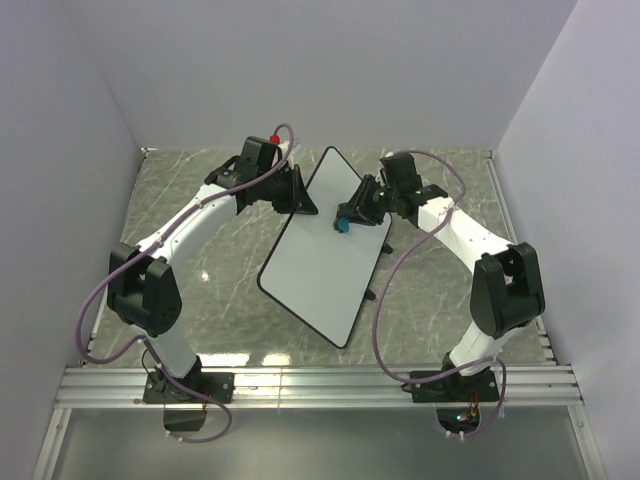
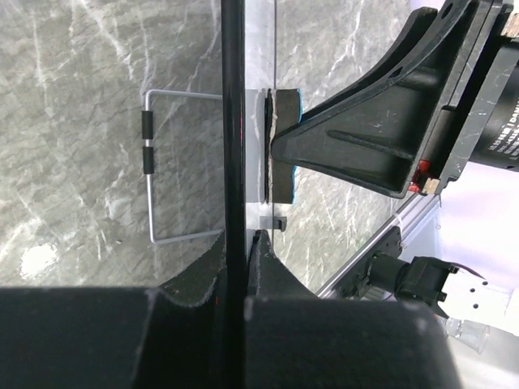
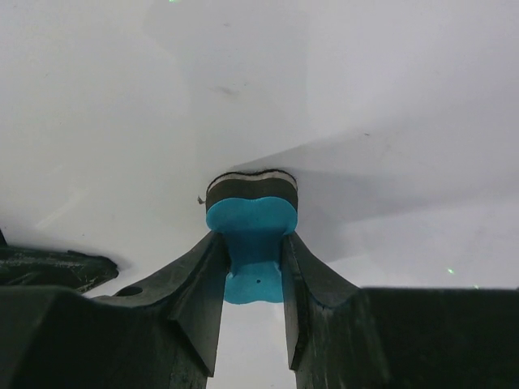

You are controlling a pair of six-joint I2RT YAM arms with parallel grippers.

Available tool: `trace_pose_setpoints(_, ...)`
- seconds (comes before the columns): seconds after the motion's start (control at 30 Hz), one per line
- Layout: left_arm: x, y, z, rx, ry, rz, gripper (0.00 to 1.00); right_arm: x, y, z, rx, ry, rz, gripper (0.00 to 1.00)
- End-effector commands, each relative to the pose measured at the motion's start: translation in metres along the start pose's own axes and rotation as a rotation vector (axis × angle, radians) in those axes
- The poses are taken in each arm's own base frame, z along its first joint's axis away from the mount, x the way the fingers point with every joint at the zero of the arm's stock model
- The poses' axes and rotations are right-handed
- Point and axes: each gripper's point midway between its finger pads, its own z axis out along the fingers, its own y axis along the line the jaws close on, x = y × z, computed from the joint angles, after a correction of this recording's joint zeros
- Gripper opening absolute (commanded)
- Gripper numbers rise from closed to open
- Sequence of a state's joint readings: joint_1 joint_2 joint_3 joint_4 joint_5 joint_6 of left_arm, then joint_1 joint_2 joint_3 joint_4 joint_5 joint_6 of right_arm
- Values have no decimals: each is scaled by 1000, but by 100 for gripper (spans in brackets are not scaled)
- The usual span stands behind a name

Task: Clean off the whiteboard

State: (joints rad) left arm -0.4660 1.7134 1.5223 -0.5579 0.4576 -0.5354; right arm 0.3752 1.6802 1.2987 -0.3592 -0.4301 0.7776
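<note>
You were mid-wipe: your left claw [image 1: 298,200] was pinching the rim of the whiteboard [image 1: 320,265], which sat mid-worktop nearer the far edge, while your right claw [image 1: 352,212] pinched the blue eraser [image 1: 342,223] against its face, so the next move called for firm, even strokes.

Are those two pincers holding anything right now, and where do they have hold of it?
The left pincer clamps the whiteboard by its black-rimmed edge. The right pincer grips the blue eraser by its narrow blue waist.
</note>
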Motion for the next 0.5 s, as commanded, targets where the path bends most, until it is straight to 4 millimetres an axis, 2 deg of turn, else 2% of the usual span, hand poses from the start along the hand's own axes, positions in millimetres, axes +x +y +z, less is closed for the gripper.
trace_pose_setpoints(0.0,73,55,21,-230,226,124,0,-8,-25,-11,117,-69,53,0)
trace_pose_setpoints(0.03,73,54,21,-230,224,124,0,-21,-58,-18,261,-143,82,0)
trace_pose_setpoints(0.07,72,54,22,-230,223,123,0,-23,-82,-26,350,-155,110,0)
trace_pose_setpoints(0.1,71,52,21,-223,222,123,0,-17,-112,-39,468,-140,136,0)
trace_pose_setpoints(0.13,68,49,22,-217,219,122,0,-23,-145,-53,569,-169,174,0)
trace_pose_setpoints(0.17,68,48,21,-217,222,119,1,-22,-164,-62,627,-172,193,0)
trace_pose_setpoints(0.2,67,48,21,-217,225,118,1,-10,-184,-74,688,-152,203,0)
trace_pose_setpoints(0.23,65,47,21,-218,221,118,1,-11,-200,-87,732,-172,233,0)
trace_pose_setpoints(0.27,62,45,20,-218,213,119,1,-9,-215,-100,797,-194,240,0)
trace_pose_setpoints(0.3,60,44,20,-218,210,121,1,-8,-221,-109,818,-212,245,0)
trace_pose_setpoints(0.4,58,44,23,-218,208,115,1,15,-250,-118,893,-175,269,0)
trace_pose_setpoints(0.43,58,43,24,-217,208,109,1,19,-253,-116,897,-158,272,3)
trace_pose_setpoints(0.47,58,43,24,-216,208,107,1,24,-255,-112,888,-130,270,21)
